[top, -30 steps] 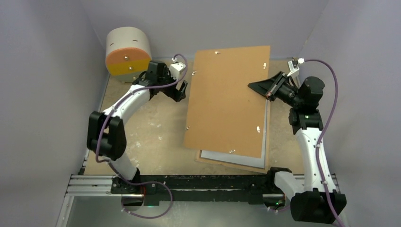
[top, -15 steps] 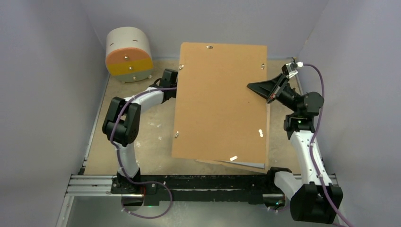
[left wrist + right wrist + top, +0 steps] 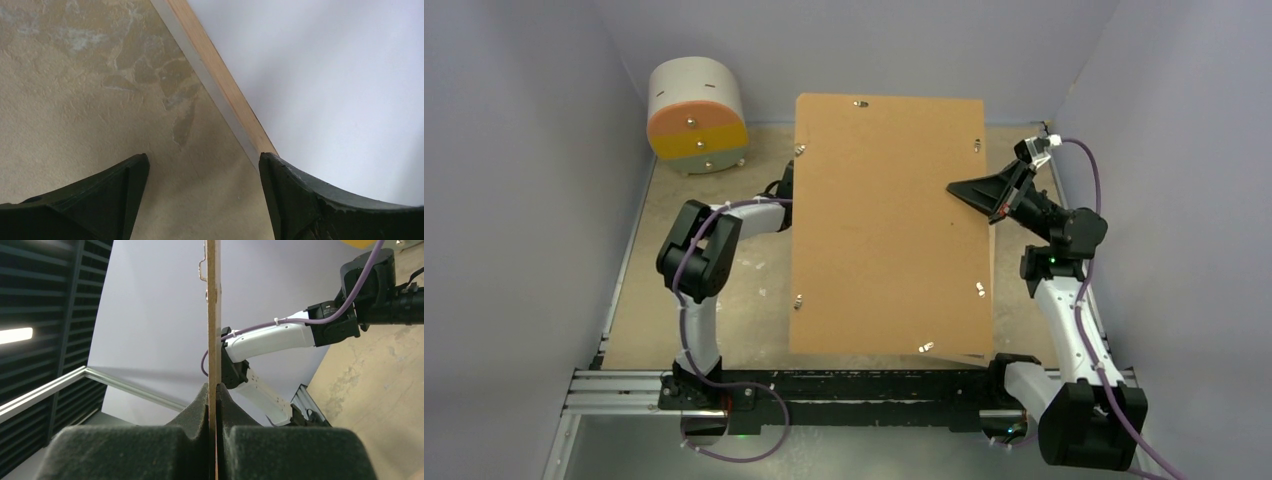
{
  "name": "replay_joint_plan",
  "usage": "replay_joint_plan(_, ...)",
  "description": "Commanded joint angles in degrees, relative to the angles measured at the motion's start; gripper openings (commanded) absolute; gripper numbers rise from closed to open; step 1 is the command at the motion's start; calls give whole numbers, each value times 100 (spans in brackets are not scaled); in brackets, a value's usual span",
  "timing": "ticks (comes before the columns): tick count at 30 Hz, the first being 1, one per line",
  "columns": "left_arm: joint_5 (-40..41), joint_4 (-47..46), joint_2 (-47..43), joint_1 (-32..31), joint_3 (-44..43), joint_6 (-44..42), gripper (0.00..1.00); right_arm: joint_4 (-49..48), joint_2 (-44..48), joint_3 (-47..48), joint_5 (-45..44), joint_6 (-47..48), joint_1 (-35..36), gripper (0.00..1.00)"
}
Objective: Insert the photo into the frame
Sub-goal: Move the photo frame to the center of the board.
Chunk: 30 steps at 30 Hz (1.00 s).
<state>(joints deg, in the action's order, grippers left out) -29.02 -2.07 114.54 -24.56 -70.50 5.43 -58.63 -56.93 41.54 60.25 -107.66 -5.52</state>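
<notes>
Frame (image 3: 220,85) lies on the table (image 3: 75,100), mid-scene under the raised board (image 3: 889,225); only its wooden rim shows, at the left gripper (image 3: 203,159), fingers spread wide, holding nothing; photo: can't tell where; right gripper (image 3: 214,390) clamped on the board's right edge; round box (image 3: 696,118) far left.

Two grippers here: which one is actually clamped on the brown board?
The right gripper: its jaws are shut on the edge of the brown board, holding it raised. The left gripper stands open beside the wooden rim of the frame, gripping nothing.
</notes>
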Motion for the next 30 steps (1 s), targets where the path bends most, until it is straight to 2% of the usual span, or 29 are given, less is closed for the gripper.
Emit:
replay_joint_plan(1, 76, -424, 182, -101, -134, 214, 85, -567, 6, 51, -145, -391, 11, 0)
replay_joint_plan(11, -29, -683, 293, -274, -186, 454, 81, -563, -108, -13, -109, -271, 14, 0)
replay_joint_plan(20, 465, -529, 335, -306, -140, 118, 69, 5, -43, -193, -23, 199, 7, 0)
replay_joint_plan(30, 311, -615, 260, -565, -94, 40, 72, 421, 59, -279, 60, 502, 7, 0)
